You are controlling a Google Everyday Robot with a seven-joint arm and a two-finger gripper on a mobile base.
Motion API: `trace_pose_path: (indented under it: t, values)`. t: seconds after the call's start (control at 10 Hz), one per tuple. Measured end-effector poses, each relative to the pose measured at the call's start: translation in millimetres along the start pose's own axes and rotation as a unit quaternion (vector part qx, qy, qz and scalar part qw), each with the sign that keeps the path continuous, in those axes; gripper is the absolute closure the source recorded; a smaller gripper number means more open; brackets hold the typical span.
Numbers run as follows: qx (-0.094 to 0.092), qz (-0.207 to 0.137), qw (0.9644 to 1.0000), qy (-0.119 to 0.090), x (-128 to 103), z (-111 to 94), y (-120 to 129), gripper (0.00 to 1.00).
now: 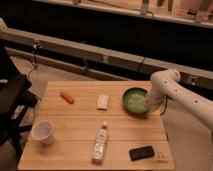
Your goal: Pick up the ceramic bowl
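Note:
The ceramic bowl (134,100) is round, shallow and green with a darker rim. It sits on the wooden table (80,127) near the far right edge. My gripper (149,103) is at the end of the white arm (175,92), which comes in from the right. The gripper is at the bowl's right rim, held open above it.
On the table are a small white cup (43,132) at the front left, an orange carrot-like item (67,97), a white block (103,101), a bottle lying on its side (100,143) and a black phone-like object (142,152). A dark chair (12,102) stands left.

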Motion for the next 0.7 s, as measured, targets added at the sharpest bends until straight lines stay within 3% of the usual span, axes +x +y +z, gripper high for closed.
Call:
trace_pose_path:
  t: [0.4, 0.7]
  values:
    - [0.006, -0.003, 0.9999, -0.016, 0, 6, 4, 0.2]
    - [-0.004, -0.01, 0.9993, -0.035, -4, 30, 4, 0.2]
